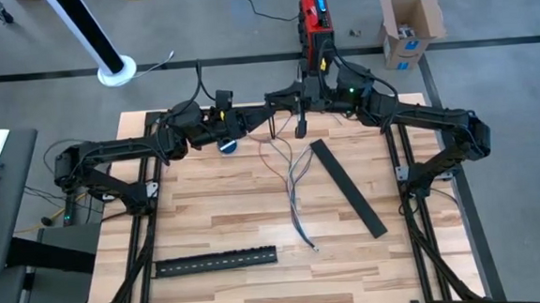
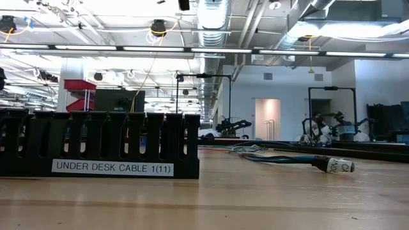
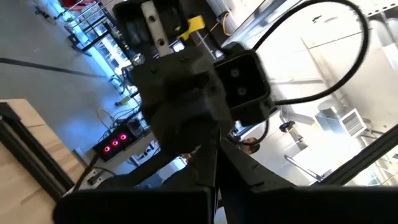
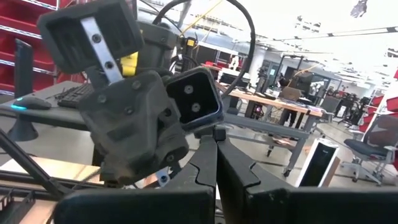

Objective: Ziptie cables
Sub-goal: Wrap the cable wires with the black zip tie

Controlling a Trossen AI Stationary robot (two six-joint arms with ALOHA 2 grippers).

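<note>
- Looking down from above, the cables (image 1: 295,183) are being seen loose at mid-table, their long axis running from the back edge toward the front, ends pointing forward, between one slotted strip and one plain strip.
- At table height, the cables (image 2: 281,158) are lying flat; a labelled plug (image 2: 335,165) is pointing right.
- Past the left wrist, the left gripper's (image 3: 214,180) jaws are being held closed on nothing.
- Past the right wrist, the right gripper (image 4: 216,168) is likewise pressed closed, empty.
- Strands should be gathered into one bundle before tying, judging by their spread.

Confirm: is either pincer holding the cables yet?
No. In the high view the cables lie loose mid-table, while the left pincer and right pincer sit close together by the far edge.
</note>
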